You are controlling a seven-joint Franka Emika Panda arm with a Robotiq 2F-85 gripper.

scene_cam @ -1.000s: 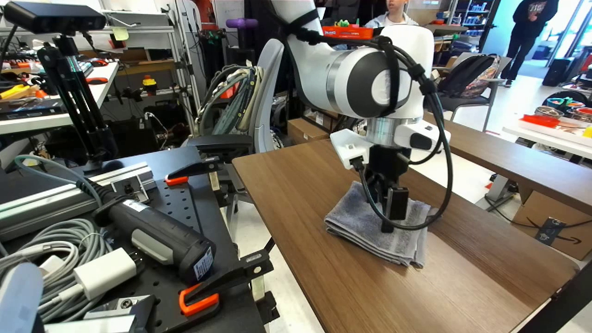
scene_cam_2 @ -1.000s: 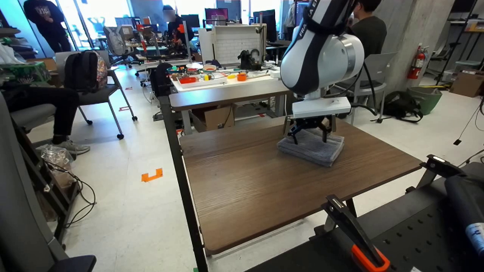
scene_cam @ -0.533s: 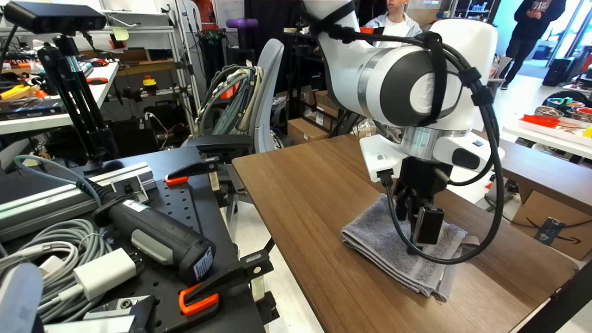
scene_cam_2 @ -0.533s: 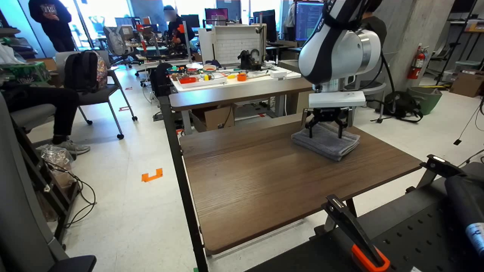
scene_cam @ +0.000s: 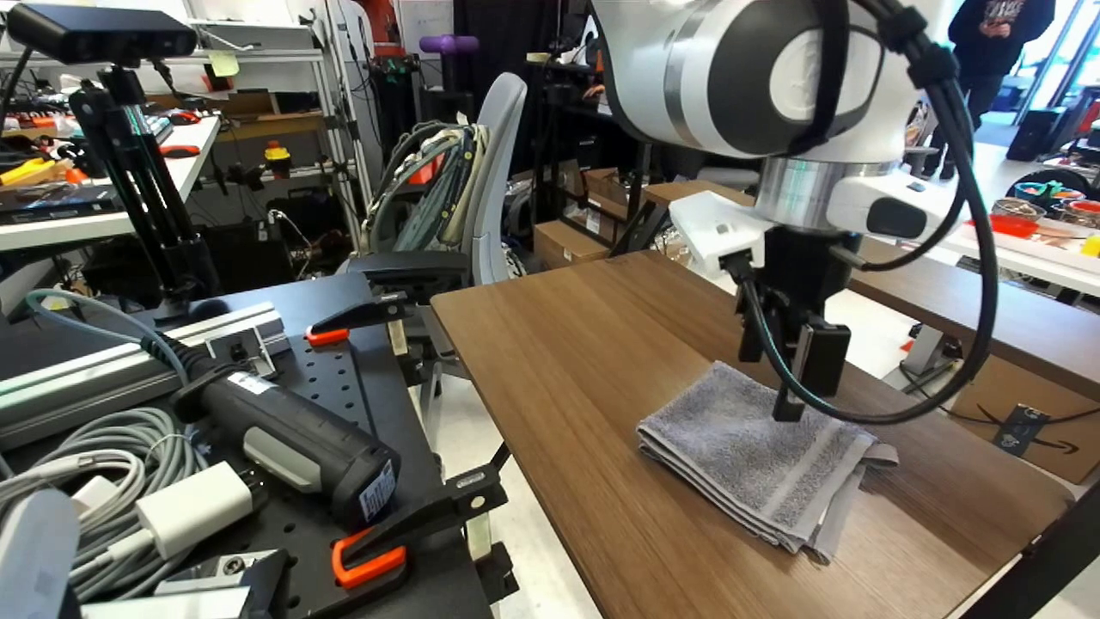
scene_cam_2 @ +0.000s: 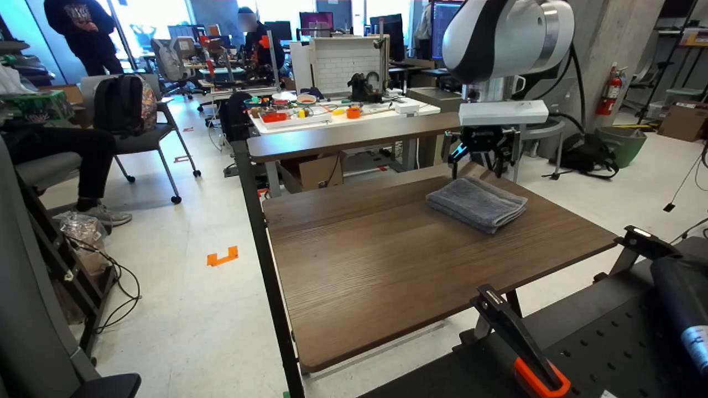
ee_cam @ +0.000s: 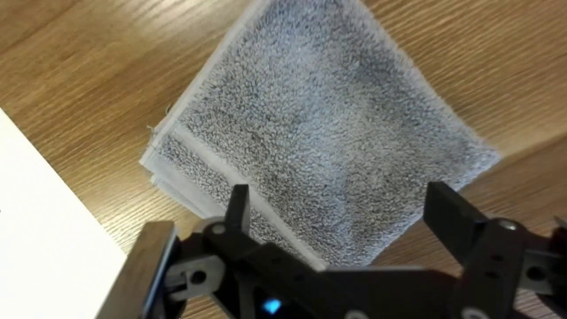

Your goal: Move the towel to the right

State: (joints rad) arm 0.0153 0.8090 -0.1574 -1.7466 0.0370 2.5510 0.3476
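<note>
In an exterior view, a black handheld tool [scene_cam: 296, 421] lies at left on a black perforated bench [scene_cam: 326, 365]; a grey chair [scene_cam: 494, 180] stands beyond; to the right, a brown wooden table [scene_cam: 550, 378] bears the folded grey towel [scene_cam: 748, 456], slightly rumpled; just above the towel, the gripper [scene_cam: 769, 381] hangs from a white arm [scene_cam: 773, 86], jaws spread wide, gripping nothing.

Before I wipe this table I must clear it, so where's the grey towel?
In both exterior views, the grey towel lies folded on the brown table, in the right half of the picture, beneath the open pincer.
</note>
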